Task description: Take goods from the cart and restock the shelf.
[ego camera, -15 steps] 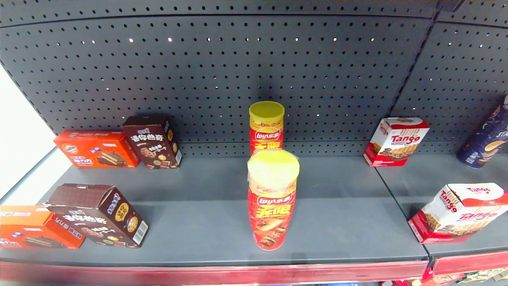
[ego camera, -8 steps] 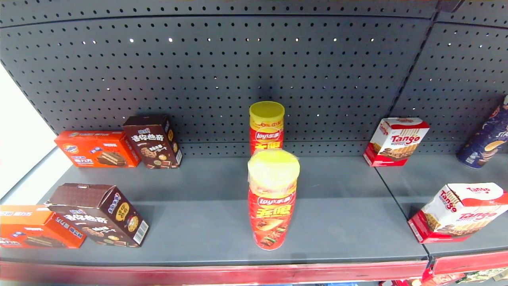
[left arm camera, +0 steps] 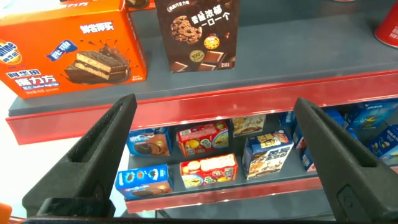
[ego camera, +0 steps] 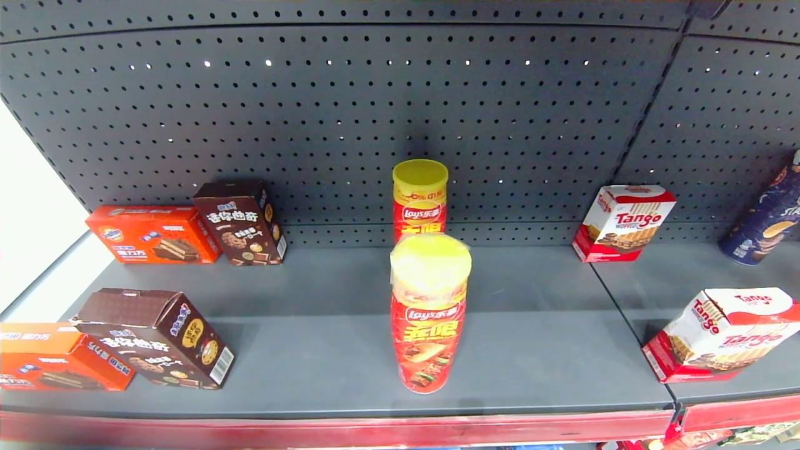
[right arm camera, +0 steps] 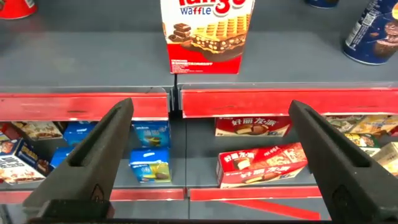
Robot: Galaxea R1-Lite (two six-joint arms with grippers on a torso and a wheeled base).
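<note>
Two red chip cans with yellow lids stand upright mid-shelf, one at the front and one behind it against the pegboard. My left gripper is open and holds nothing. It hangs before the shelf's red front edge, below an orange cake box and a brown cookie box. My right gripper is also open with nothing in it, in front of the red edge and below a wafer box.
On the grey shelf, orange boxes and brown boxes sit on the left. Wafer boxes and a dark blue can sit on the right. A lower shelf holds several snack boxes.
</note>
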